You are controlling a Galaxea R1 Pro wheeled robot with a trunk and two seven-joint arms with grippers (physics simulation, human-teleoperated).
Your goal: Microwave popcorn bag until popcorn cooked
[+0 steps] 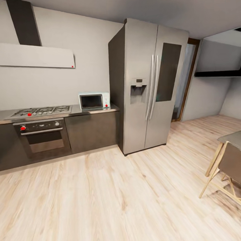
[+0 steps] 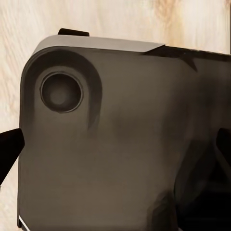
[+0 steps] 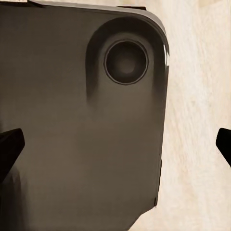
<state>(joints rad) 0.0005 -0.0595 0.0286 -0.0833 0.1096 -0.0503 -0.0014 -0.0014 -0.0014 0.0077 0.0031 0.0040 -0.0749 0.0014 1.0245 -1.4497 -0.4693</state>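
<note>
Across the kitchen floor (image 1: 110,197) from the microwave (image 1: 94,100), we're approaching, no bag spotted, both grippers' fingertips apart, empty.

A tall silver side-by-side fridge (image 1: 150,90) stands against the wall on a pale wood floor (image 1: 117,201). To its left, well apart, a gas hob (image 1: 42,110) sits above a built-in oven (image 1: 42,135) with silver knobs. A white extractor hood (image 1: 36,55) hangs above the hob. Right of the fridge stands a wooden chair (image 1: 226,170), near a doorway (image 1: 185,80).
</note>
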